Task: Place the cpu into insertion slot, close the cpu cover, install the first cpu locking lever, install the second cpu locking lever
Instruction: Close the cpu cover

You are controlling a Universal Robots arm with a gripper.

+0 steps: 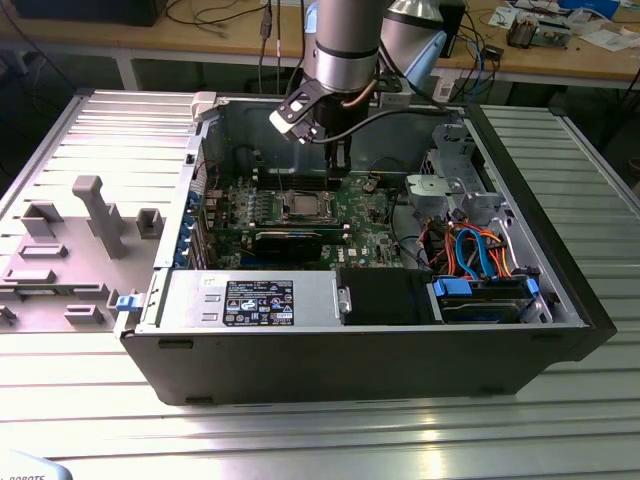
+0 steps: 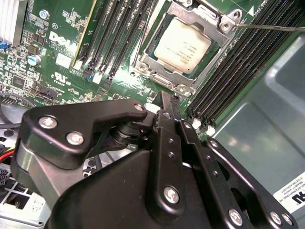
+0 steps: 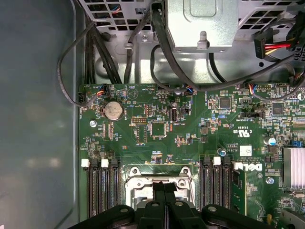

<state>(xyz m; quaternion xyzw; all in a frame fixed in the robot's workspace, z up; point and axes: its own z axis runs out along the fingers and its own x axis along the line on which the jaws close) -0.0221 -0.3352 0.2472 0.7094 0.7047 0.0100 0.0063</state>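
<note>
The cpu [image 2: 183, 45], a square chip with a silver-grey top, lies flat in the insertion slot [image 1: 303, 206] on the green board. The cpu cover [image 2: 155, 67], a silver frame, is folded down around it, so the slot's contact field is hidden. A thin metal lever rod [image 2: 271, 27] runs out from one corner of the socket. My gripper [image 2: 169, 99] hangs just above the socket's edge, its black fingers pressed together and holding nothing. In the first wrist view the gripper [image 3: 164, 186] overlaps the cpu cover [image 3: 136, 179]. In the exterior view the gripper [image 1: 340, 172] is inside the open case, just right of the socket.
Long black memory slots [image 2: 238, 67] flank the socket on both sides. A black expansion card [image 1: 290, 240] and the power supply [image 1: 250, 300] lie toward the case front. Drive cage and coloured cables [image 1: 480, 250] fill the exterior view's right. A grey fixture [image 1: 90, 215] stands left of the case.
</note>
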